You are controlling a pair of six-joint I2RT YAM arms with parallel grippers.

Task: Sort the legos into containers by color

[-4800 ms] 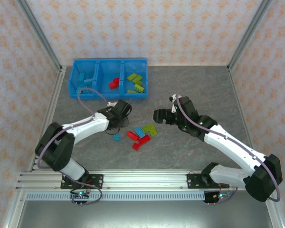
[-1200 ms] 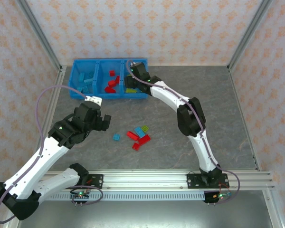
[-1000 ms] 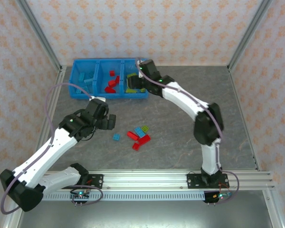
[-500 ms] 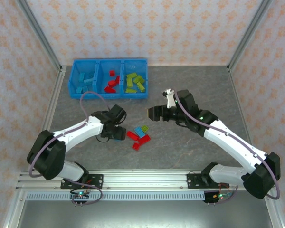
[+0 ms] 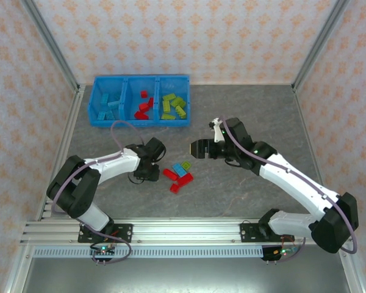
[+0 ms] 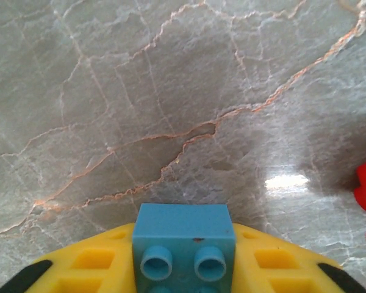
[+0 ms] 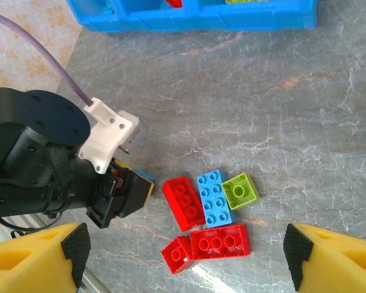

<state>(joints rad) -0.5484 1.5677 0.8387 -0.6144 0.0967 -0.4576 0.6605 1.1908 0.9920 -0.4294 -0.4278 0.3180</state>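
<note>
Snugly, blue brick [image 6: 183,235] sits between left fingers [image 6: 91,267].

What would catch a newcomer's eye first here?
The bright blue tray at the far left of the table, its three compartments holding blue, red and green bricks. Mid-table lies a loose brick cluster, and beside it the left gripper clamps a light blue brick while the right gripper hangs open.

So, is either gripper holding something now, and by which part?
The left gripper seems to hold a small light blue brick, its fingers pressed on two opposite sides. The right gripper is open and holds nothing.
</note>
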